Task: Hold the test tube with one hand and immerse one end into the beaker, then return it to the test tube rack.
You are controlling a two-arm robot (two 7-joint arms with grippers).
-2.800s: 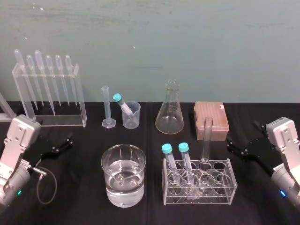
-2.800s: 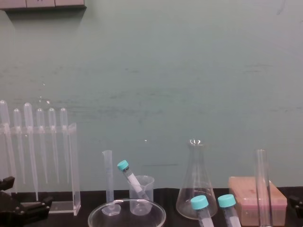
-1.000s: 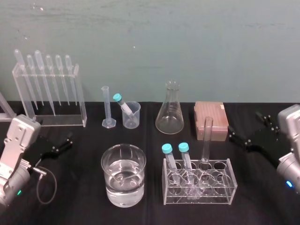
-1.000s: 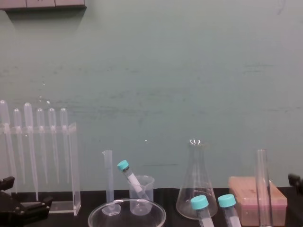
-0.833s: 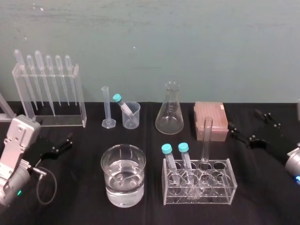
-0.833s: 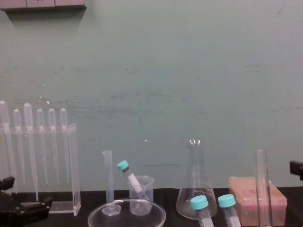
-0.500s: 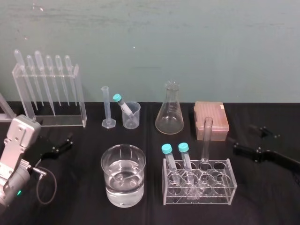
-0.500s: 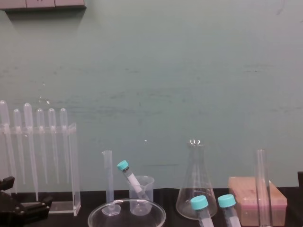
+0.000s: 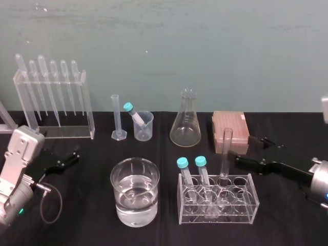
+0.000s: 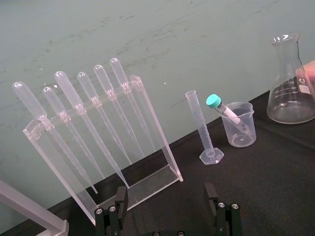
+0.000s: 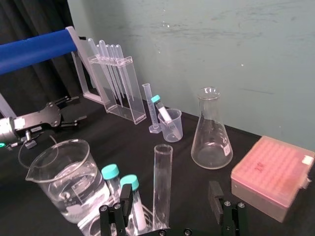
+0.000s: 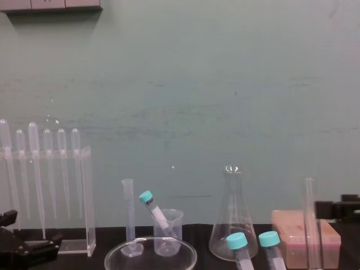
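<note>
Found black left gripper point(image 10: 166, 191) idle at 9 o'clock, jaws wide apart, empty. Saw tall clear uncapped glass test tube point(image 9: 225, 151) upright in clear acrylic rack point(image 9: 246, 210), with black right gripper point(image 9: 249, 147) near its 3 o'clock, jaws likewise spread, holding nothing.

A teal-green wall point(image 9: 215, 46) — scuffed and streaked (darker marks run across it) — rises behind the table point(image 9: 92, 225), draped in black cloth; a dark curtain point(image 11: 29, 17) hangs beside the wall.
</note>
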